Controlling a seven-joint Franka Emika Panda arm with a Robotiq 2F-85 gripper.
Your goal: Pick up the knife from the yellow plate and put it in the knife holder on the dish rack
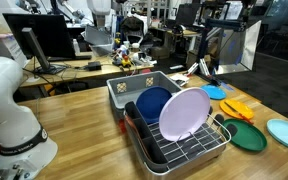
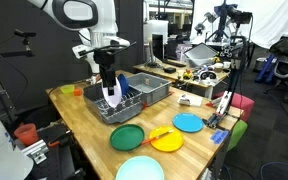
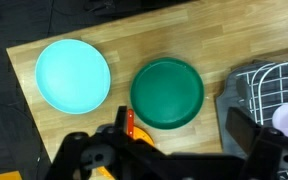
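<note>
The orange-red knife (image 2: 159, 133) lies on the yellow plate (image 2: 167, 141) near the table's front, and in the wrist view the knife (image 3: 129, 124) shows beside my left finger with a sliver of the yellow plate (image 3: 142, 139) under it. The dish rack (image 1: 184, 145) holds a dark blue and a lavender plate. Its black knife holder (image 1: 131, 109) stands at the rack's end. My gripper (image 2: 109, 95) hangs high over the table beside the rack. In the wrist view the gripper (image 3: 184, 135) is open, with nothing between its fingers.
A dark green plate (image 3: 166, 93) and a light blue plate (image 3: 72, 75) lie next to the yellow one. A grey bin (image 2: 149, 88) stands behind the rack. Another light blue plate (image 2: 189, 122) lies farther along, close to the table edge (image 2: 199, 150).
</note>
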